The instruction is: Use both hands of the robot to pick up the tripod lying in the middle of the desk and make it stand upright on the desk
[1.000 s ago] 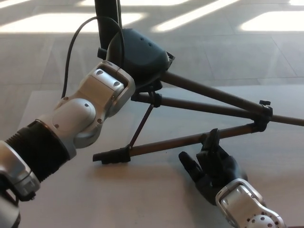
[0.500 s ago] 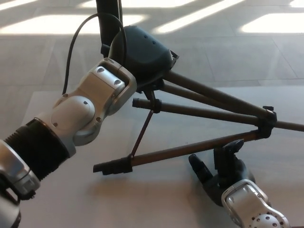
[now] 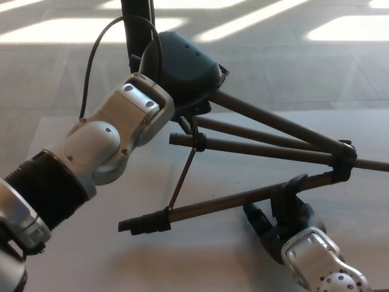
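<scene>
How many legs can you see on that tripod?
3. The upper leg runs from the hub to the right edge. A middle leg lies just below it. The lowest leg slants toward the front, passing the right hand.

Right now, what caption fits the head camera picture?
Left hand grips the tripod top while right hand is mostly open at a leg.

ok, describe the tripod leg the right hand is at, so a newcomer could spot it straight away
Start at the tripod, gripped at its top by the left hand and leaning over the desk. Three dark legs converge to the right. It is the lowest, nearest one, where the right hand is; it ends in a black foot at lower left.
</scene>
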Robot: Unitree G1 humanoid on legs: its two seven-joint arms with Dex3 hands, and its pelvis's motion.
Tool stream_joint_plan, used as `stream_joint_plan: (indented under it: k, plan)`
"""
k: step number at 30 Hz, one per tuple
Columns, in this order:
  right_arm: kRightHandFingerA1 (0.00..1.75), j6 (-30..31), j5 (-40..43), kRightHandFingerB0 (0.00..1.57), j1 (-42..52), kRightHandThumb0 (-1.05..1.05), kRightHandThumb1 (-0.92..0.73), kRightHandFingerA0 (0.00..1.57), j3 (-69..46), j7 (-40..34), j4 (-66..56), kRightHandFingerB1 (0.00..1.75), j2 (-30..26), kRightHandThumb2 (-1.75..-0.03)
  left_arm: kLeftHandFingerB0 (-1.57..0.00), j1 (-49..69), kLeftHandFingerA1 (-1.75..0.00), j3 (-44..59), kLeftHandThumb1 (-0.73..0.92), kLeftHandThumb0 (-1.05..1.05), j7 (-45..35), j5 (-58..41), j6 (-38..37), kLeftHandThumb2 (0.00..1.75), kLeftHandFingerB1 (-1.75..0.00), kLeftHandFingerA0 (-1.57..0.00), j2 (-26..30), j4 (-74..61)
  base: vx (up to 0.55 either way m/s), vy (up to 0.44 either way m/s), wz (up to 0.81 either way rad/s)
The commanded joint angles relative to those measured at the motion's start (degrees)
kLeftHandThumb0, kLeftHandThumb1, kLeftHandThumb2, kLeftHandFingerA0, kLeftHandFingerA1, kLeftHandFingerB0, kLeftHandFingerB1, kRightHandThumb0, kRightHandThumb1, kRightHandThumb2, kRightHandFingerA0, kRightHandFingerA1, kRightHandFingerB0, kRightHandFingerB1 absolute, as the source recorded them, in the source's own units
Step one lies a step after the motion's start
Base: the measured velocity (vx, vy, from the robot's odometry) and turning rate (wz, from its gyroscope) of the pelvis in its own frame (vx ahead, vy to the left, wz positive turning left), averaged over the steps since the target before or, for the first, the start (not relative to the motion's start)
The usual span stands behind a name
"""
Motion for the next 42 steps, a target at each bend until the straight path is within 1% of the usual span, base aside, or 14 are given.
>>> stream_joint_plan:
  k: [1, 7, 9, 16, 17, 20, 21, 23, 25, 28, 29, 31, 35, 42]
  plan:
    - [0.81, 2.96, -4.11, 0.00, 4.72, -1.05, -0.50, 0.00, 1.26, -2.64, 7.20, 0.80, 7.09, -0.77, -0.82, -3.60, -1.14, 3.17, 0.49, -0.34, -1.02, 3.13, -3.07, 0.55, -0.54, -0.85, 0.08, -1.66, 0.00, 0.000, 0.00]
    - [0.56, 1.78, -5.33, 0.00, -4.25, -1.05, -0.29, 0.00, -2.00, 2.98, 21.31, 0.28, 1.78, -0.71, -0.84, -2.88, -1.04, 3.37, 0.48, -0.35, 0.07, 4.08, -4.09, 0.55, -0.53, -0.87, -0.99, -1.13, 0.00, 0.000, 0.00]
    - [1.20, -0.71, -3.36, 0.00, -6.26, -1.05, -0.21, 0.00, -5.16, 3.77, 25.27, 0.88, 1.68, -0.68, -0.84, -2.85, -1.21, 3.39, 0.48, -0.36, -0.57, 4.23, -4.04, 0.55, -0.55, -0.86, -1.03, -1.38, 0.00, 0.000, 0.00]
    - [1.53, -6.74, -4.46, 0.02, -10.90, -1.05, -0.13, 0.26, -8.20, 5.95, 35.30, 1.18, 0.61, -1.04, -0.86, -1.51, -1.46, 3.32, 0.47, -0.32, 0.07, 4.31, -3.79, 0.57, -0.61, -0.88, -2.02, -1.91, 0.00, 0.000, 0.00]
    - [1.75, -9.98, -2.54, 0.12, -12.12, -1.05, -0.11, 0.43, -11.12, 3.39, 36.41, 1.61, 1.73, -0.89, -0.87, -1.51, -1.52, 3.37, 0.46, -0.32, 0.21, 4.08, -3.77, 0.57, -0.62, -0.90, -2.51, -1.81, 0.00, 0.000, 0.00]
    - [1.75, -15.33, -1.59, 0.58, -15.15, -0.97, 0.04, 0.89, -13.92, 4.10, 39.66, 1.42, 2.77, -1.16, -0.89, -1.98, -1.57, 3.04, 0.46, -0.31, -1.19, 4.35, -3.25, 0.58, -0.68, -0.93, -3.18, -2.17, 0.00, 0.000, 0.00]
    - [1.26, -15.58, -2.02, 1.04, -16.12, -0.31, 0.10, 1.24, -14.00, 4.32, 40.61, 1.14, 2.47, -0.88, -0.91, -2.15, -1.58, 2.92, 0.45, -0.32, 0.28, 4.60, -3.70, 0.57, -0.71, -0.95, -3.54, -1.69, 0.00, 0.000, 0.00]
    - [1.30, -15.59, -2.85, 1.04, -17.50, -0.69, -0.06, 1.27, -14.15, 2.80, 41.36, 1.25, 2.35, -1.67, -0.90, -1.94, -1.61, 2.83, 0.46, -0.32, 0.13, 4.82, -3.79, 0.58, -0.75, -0.95, -3.46, -2.32, 0.00, 0.000, 0.00]
    - [1.29, -17.23, -3.32, 1.24, -17.41, -0.19, -0.16, 1.38, -14.54, 4.77, 42.29, 1.21, 2.54, -1.06, -0.90, -1.43, -1.62, 2.51, 0.48, -0.33, -0.89, 5.20, -3.34, 0.54, -0.77, -0.96, -3.47, -3.04, 0.00, 0.000, 0.00]
    - [1.27, -16.94, -4.57, 1.35, -17.93, -0.57, 0.36, 1.57, -14.11, 6.94, 44.10, 1.35, 1.47, -1.65, -0.89, -1.40, -1.54, 2.79, 0.47, -0.33, -2.35, 4.66, -3.15, 0.58, -0.69, -0.94, -3.63, -3.31, 0.00, 0.000, 0.00]
    - [1.35, -17.29, -5.91, 1.42, -17.22, -0.18, 0.13, 1.57, -12.83, 10.09, 44.10, 1.29, 1.08, -0.96, -0.89, -1.29, -1.55, 2.86, 0.46, -0.33, -1.88, 4.83, -3.09, 0.58, -0.68, -0.94, -3.65, -3.27, 0.00, 0.000, 0.00]
    - [1.49, -15.43, -3.83, 1.57, -18.11, -0.74, 0.22, 1.57, -14.65, 11.31, 45.29, 1.36, 0.41, -1.75, -0.88, -1.28, -1.58, 2.99, 0.47, -0.33, -1.10, 5.14, -3.13, 0.59, -0.71, -0.93, -3.75, -2.97, 0.00, 0.000, 0.00]
    - [1.65, -14.94, -6.42, 1.57, -20.52, -1.05, -0.34, 1.57, -14.49, 4.39, 45.73, 1.62, -0.07, -1.46, -0.84, -0.47, -1.35, 4.66, 0.48, -0.31, -0.98, 3.91, -3.03, 0.56, -0.61, -0.86, -3.69, -3.51, 0.00, 0.000, 0.00]
    - [1.64, -14.08, -9.61, 1.57, -21.53, -0.38, 0.14, 1.57, -14.47, 5.75, 46.28, 1.60, -4.55, -1.07, -0.84, 1.33, -1.65, 11.11, 0.50, -0.24, 3.10, 2.47, -2.94, 0.60, -1.06, -0.92, -4.12, -3.21, 0.00, 0.000, 0.00]
